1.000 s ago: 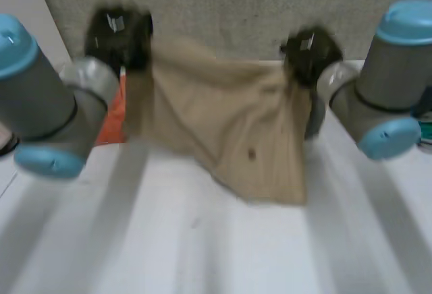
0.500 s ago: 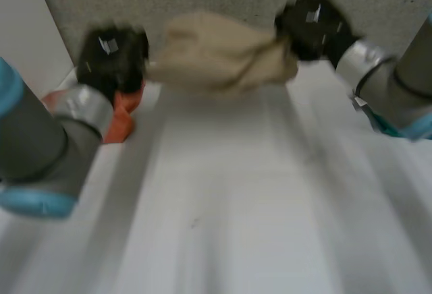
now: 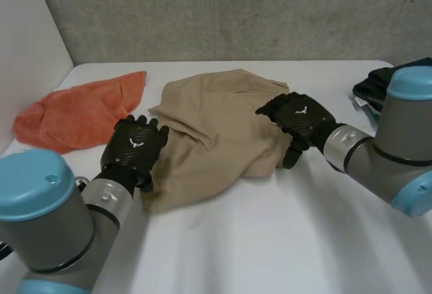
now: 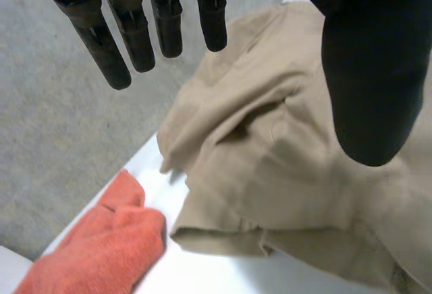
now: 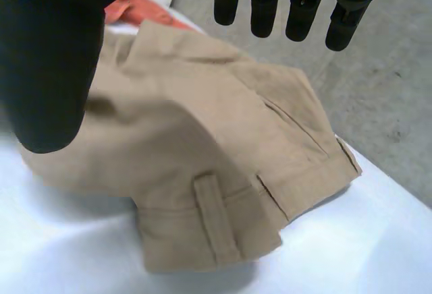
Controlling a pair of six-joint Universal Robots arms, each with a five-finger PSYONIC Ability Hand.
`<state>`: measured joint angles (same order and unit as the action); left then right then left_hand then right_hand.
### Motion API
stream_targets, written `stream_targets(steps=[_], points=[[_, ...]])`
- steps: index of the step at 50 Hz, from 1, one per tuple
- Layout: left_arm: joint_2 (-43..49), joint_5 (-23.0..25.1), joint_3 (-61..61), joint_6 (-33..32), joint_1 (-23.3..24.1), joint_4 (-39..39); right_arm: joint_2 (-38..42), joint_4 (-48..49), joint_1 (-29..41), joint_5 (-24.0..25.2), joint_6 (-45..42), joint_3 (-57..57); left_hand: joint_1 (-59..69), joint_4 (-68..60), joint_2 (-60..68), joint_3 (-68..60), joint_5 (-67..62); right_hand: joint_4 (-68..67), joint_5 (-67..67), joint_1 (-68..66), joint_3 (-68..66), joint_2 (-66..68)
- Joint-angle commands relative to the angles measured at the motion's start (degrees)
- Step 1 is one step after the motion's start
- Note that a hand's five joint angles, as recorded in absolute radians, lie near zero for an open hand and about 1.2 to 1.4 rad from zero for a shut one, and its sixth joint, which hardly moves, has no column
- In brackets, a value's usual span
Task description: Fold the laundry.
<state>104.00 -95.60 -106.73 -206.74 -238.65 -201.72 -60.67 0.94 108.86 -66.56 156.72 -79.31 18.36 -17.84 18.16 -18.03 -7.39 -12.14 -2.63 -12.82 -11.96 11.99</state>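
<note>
The trousers [image 3: 216, 129] were found rumpled, not folded, the towel [image 3: 77, 115] likewise, with left hand [image 3: 135, 147] and right hand [image 3: 297, 115] spread, nothing gripped.

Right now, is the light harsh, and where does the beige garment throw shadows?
Head view: soft, even light, no glare on the white table. Left wrist view: the beige garment shades the table beside the orange cloth. Right wrist view: a faint shadow under its folded edge.
</note>
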Motion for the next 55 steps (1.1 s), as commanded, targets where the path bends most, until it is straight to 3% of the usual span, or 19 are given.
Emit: stream_targets(steps=[1,5,13,22,30,40,51,55], points=[[-4.07,-0.2,-1.28,0.46,0.64,8.52,-6.38,-8.58,-1.01,-7.17,10.79,-3.04,-0.75,0.23,-0.55,0.42,-0.22,1.47,1.96,2.15,1.29,-1.32],[-4.07,-0.11,-1.46,0.73,1.17,13.36,-7.97,-14.64,-2.07,-10.08,12.83,-4.09,-0.25,-0.27,-0.05,-0.08,-0.72,-5.58,-5.09,-4.9,-5.76,5.73],[-2.31,0.5,-1.11,1.87,2.4,15.74,-9.9,-16.59,-3.65,-9.21,6.24,-9.19,11.68,-12.2,11.89,-12.01,-12.65,-29.64,-29.15,-28.96,-29.82,29.79],[2.61,3.23,0.12,2.57,3.98,14.43,-6.83,-8.86,-1.72,-6.48,3.6,-11.22,12.2,-12.72,12.4,-12.53,-13.17,-23.1,-22.61,-22.42,-23.28,23.25],[7.61,0.16,2.75,2.22,5.21,10.83,1.42,0.63,1.71,-8.32,3.25,-5.34,8.68,-9.2,8.88,-9.01,-9.65,-20.07,-19.57,-19.39,-20.25,20.21],[14.91,-2.57,8.38,-2.26,3.19,5.72,11.27,2.31,3.12,-8.94,1.14,4.77,10.01,-10.53,10.21,-10.34,-10.98,-20.23,-19.74,-19.56,-20.42,20.38],[20.36,-2.66,16.64,-4.46,1.96,4.49,18.04,1.69,5.14,-11.58,-1.5,12.69,36.57,-37.08,36.77,-36.9,-37.53,-20.9,-20.41,-20.23,-21.09,21.05],[20.81,-2.4,18.4,-3.93,1.09,4.76,20.07,1.69,6.01,-12.55,-1.5,14.71,58.25,-58.76,58.45,-58.58,-59.22,-23.42,-22.93,-22.74,-23.6,23.57]])
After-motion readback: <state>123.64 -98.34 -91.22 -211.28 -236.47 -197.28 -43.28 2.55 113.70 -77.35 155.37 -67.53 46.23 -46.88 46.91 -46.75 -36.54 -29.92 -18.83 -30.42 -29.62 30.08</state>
